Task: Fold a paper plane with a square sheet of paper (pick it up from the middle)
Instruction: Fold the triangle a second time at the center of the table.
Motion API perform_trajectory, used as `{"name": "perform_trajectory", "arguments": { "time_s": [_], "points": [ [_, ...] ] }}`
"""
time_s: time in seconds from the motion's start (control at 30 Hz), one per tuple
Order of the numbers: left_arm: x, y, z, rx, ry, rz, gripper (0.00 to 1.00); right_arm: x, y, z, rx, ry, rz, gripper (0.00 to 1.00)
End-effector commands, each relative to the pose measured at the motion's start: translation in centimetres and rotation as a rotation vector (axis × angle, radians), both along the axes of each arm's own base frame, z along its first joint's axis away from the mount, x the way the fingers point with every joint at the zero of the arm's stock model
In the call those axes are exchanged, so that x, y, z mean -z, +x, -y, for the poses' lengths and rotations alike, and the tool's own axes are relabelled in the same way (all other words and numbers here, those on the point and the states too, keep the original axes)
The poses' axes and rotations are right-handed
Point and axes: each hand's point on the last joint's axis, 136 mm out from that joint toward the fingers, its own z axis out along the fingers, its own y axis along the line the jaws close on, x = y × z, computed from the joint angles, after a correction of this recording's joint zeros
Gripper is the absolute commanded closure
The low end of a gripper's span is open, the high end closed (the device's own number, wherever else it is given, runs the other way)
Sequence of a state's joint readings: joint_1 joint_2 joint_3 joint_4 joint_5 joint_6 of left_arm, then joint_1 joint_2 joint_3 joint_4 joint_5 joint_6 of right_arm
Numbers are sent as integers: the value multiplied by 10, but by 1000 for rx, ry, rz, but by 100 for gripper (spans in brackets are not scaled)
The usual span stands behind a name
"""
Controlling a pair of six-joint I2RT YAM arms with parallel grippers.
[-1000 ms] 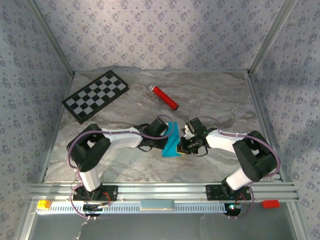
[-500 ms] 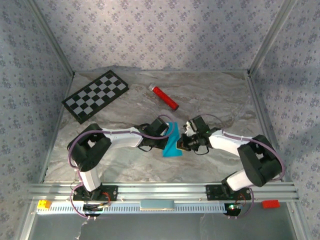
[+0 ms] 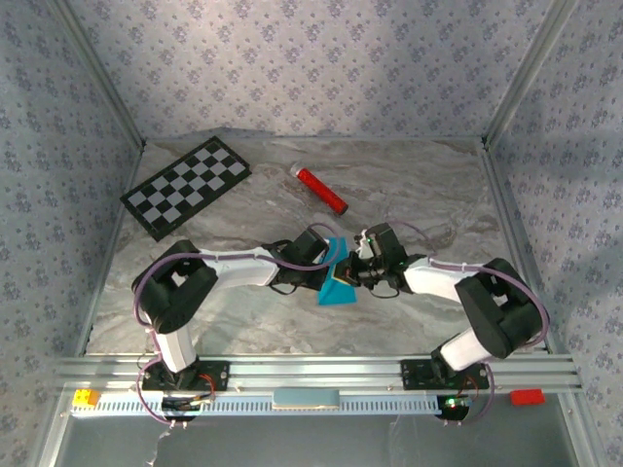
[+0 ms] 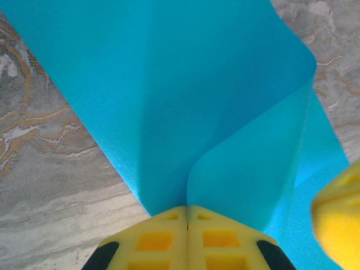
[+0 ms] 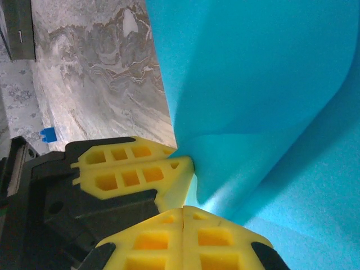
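Observation:
The square sheet of paper is bright cyan-blue and lies partly folded into a narrow wedge at the table's middle. In the left wrist view the paper has one flap curling upward, and my left gripper is shut on its fold. From above, the left gripper sits at the paper's upper left edge. My right gripper is right beside it, jaws shut. In the right wrist view the right gripper has its tips at the paper, with nothing seen between them. The left fingers are alongside it.
A red cylinder lies behind the grippers. A black-and-white checkerboard rests at the back left. Metal frame posts and patterned walls close in the marbled table on three sides.
The right gripper has moved up and left, closing in on the left gripper at the paper's edge. The left arm and the paper have hardly shifted.

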State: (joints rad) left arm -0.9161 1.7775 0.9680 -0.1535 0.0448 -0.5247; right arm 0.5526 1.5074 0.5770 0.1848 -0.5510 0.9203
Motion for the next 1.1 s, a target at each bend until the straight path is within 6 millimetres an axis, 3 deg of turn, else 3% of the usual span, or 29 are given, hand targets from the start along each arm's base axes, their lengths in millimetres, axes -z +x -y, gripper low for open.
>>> {"name": "perform_trajectory", "arguments": {
  "time_s": [0.0,0.23,0.67,0.73,0.93,1.07],
  "points": [
    [7,-3,2,16,9,-27,100,-7,8,-13,-5,39,0,100],
    [6,-2,2,16,10,-26,100,5,10,-20,-10,26,-23,100],
    [10,-3,-1,20,26,-32,100,50,-7,5,52,-46,-110,100],
    [10,-4,-1,19,26,-33,100,47,-5,4,50,-38,-106,100],
    [10,-4,-3,20,34,-32,100,13,11,5,57,-21,-30,100],
    [11,-4,-3,20,34,-35,100,9,22,12,76,-12,-23,100]
  ]
}}
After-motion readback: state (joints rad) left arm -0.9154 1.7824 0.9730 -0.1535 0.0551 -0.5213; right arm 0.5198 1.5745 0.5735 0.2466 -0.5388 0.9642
